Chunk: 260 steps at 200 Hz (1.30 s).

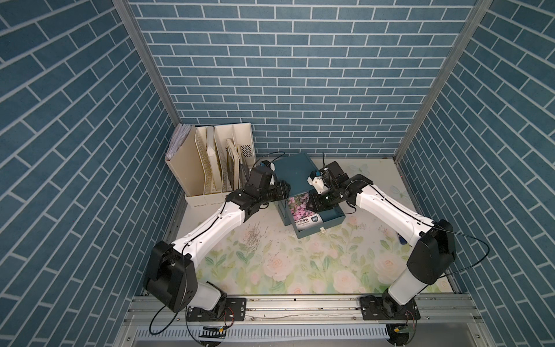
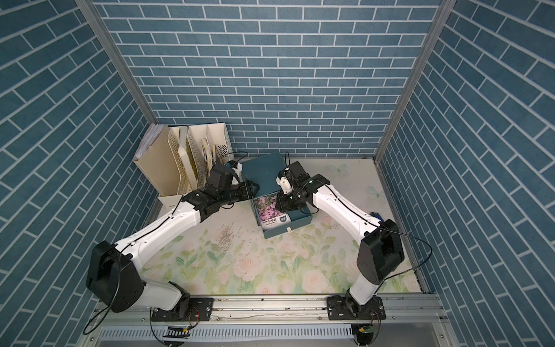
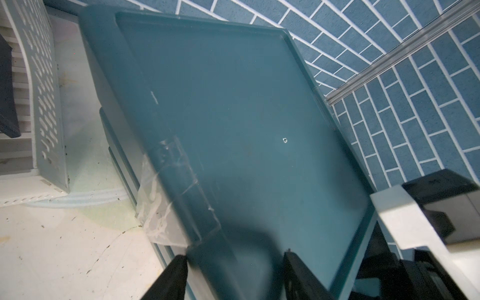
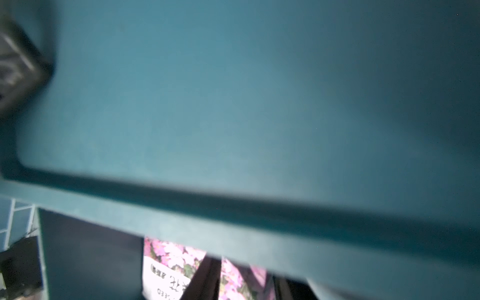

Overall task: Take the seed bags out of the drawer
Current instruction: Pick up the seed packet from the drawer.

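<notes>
Seed bag: the purple-pink seed bag (image 1: 297, 208) lies flat in the pulled-out drawer (image 1: 330, 223), centre of the frame in both top views. You see no other bag; any others may sit underneath.
Long axis: it runs front to back along the drawer. The near end points to the bottom of the frame, the far end sits at the mouth of the cabinet (image 1: 295, 171).
Right pincer: the right pincer (image 1: 313, 205) is down inside the drawer, at the upper part of the bag's right edge. The wrist view shows pink print between two dark fingers (image 4: 204, 279) set partway apart. You cannot tell whether they pinch it yet.
Left pincer: the left pincer (image 3: 235, 272) is clamped on the cabinet's near left corner, likely bracing it.
Nearer arm: the right one, plainly; the bag lies just left of it in frame.
Next move: probably pinch that long edge, lift clear of the drawer wall, and set the bag on the counter (image 1: 300, 264).
Risk: a glossy flat bag may slip.
</notes>
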Each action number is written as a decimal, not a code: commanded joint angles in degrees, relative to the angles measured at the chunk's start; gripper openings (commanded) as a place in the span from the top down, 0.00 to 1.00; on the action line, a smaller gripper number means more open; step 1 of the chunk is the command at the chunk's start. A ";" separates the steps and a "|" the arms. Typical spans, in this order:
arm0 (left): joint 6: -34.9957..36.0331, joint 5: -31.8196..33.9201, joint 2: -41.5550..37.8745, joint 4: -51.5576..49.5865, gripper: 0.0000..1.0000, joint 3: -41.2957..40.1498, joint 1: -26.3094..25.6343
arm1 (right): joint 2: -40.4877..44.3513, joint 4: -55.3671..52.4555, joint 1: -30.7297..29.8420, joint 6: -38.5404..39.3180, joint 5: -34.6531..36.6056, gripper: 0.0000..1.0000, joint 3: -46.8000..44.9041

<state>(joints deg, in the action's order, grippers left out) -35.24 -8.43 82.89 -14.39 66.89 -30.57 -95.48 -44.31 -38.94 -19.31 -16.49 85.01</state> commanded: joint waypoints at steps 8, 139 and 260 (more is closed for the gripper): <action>0.54 -0.28 0.80 -5.72 0.38 -1.24 -0.46 | -0.76 1.18 -0.35 0.24 -1.97 0.78 -1.11; 1.27 0.17 0.69 -6.29 0.38 -1.48 -0.46 | 2.67 0.12 -0.01 -2.64 -2.23 1.00 2.98; 2.06 0.60 0.78 -6.79 0.38 -1.48 -0.46 | 10.47 -4.29 2.19 -5.29 -4.69 1.00 5.27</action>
<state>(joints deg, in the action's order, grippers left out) -34.92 -8.21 82.87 -14.50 66.89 -30.57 -88.88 -47.81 -37.30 -23.73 -19.81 88.23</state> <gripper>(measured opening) 0.623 0.047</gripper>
